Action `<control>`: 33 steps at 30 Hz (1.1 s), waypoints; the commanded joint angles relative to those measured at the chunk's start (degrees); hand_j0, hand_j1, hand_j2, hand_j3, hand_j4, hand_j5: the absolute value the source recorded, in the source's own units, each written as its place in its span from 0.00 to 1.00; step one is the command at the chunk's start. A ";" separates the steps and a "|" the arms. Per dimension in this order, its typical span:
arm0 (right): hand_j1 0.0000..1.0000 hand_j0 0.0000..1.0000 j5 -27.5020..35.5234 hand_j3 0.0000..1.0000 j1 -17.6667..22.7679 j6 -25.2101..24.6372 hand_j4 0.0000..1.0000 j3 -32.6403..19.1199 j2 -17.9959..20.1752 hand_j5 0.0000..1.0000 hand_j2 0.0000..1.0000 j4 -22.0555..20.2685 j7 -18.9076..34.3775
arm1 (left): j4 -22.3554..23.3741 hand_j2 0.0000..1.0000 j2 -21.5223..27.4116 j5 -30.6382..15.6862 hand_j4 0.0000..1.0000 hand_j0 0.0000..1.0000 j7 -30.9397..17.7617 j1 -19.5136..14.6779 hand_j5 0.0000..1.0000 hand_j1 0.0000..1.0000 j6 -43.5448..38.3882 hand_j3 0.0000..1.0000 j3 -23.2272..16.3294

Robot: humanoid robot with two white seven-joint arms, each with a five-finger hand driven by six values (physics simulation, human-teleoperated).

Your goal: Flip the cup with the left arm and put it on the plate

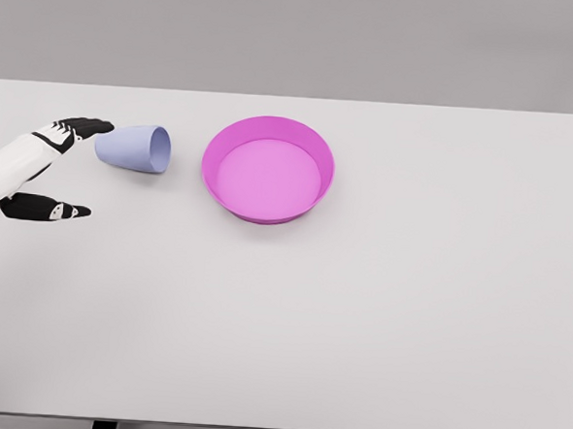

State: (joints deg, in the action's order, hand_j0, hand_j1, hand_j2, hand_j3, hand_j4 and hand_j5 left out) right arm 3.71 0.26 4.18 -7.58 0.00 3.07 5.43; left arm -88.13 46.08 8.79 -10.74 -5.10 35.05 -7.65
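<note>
A pale lilac cup lies on its side on the white table, its mouth turned right toward the plate. The magenta plate, a shallow dish with a raised rim, sits just right of the cup near the table's middle. My left hand comes in from the left edge and is open. Its black fingers reach to the cup's base, touching or almost touching it, while the thumb is spread well below. Nothing is held.
The white table stretches wide to the right and front of the plate. Its far edge meets a grey wall.
</note>
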 commanded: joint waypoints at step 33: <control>1.00 1.00 -0.02 1.00 0.00 -0.05 1.00 0.02 0.00 1.00 1.00 0.01 -0.07 | 0.67 1.00 6.65 -7.82 1.00 1.00 -10.97 1.49 1.00 1.00 -0.05 1.00 6.95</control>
State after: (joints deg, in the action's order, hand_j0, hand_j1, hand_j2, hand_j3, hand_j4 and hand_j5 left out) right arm 3.73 0.26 4.13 -7.56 0.00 3.07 5.35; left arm -87.69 49.84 1.81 -21.21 -3.78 35.09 -0.74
